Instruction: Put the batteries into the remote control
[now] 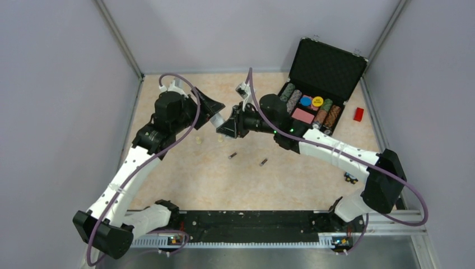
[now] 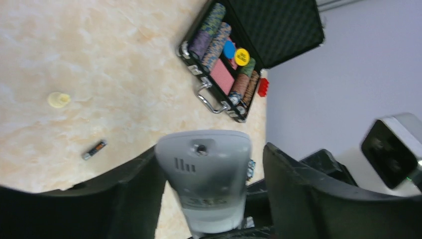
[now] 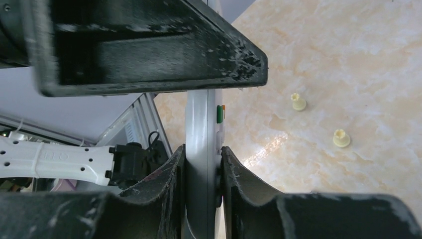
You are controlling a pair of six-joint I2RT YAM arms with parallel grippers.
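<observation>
The white remote control [image 1: 222, 120] is held in the air over the far middle of the table. My right gripper [image 3: 202, 149] is shut on it, one finger pressed on each flat face; this view shows the remote [image 3: 201, 129] edge-on. My left gripper [image 2: 209, 154] is open around the other end of the remote [image 2: 204, 174]: the left finger touches its side and there is a gap at the right finger. The grippers meet in the top view, left [image 1: 214, 110] and right [image 1: 228, 126]. Two batteries [image 1: 233, 155] [image 1: 263, 162] lie on the table below; one shows in the left wrist view [image 2: 94, 149].
Two cream pegs [image 1: 198, 140] [image 1: 220, 140] stand near the batteries, also in the right wrist view [image 3: 298, 102] [image 3: 341, 138]. An open black case of poker chips [image 1: 313, 106] sits at the back right with a red block [image 1: 358, 114] beside it. Grey walls enclose the table.
</observation>
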